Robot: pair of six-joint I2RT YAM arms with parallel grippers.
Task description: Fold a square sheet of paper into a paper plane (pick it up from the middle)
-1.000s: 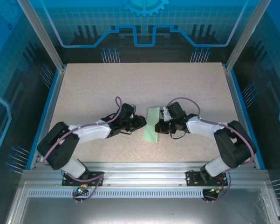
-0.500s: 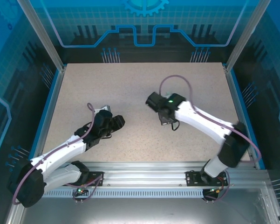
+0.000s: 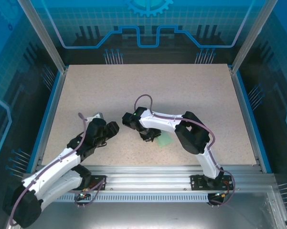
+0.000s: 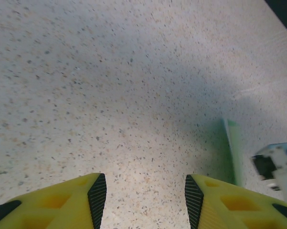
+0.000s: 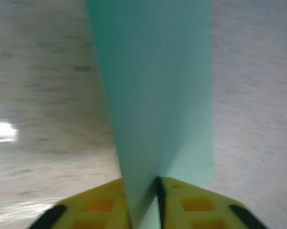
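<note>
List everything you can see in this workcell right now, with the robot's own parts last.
table: one, speckled beige, under everything
folded paper: one, pale mint green, just nearer than the table's middle
enclosure panels: several, blue with line patterns, far side and both flanks
metal rail: one, silver, near edge, carrying the arm bases
left arm: one, white and black, near left
right arm: one, white and black, reaching leftward
left end effector: one, yellow fingers, open over bare table
right end effector: one, yellow fingers, opening around the folded paper
</note>
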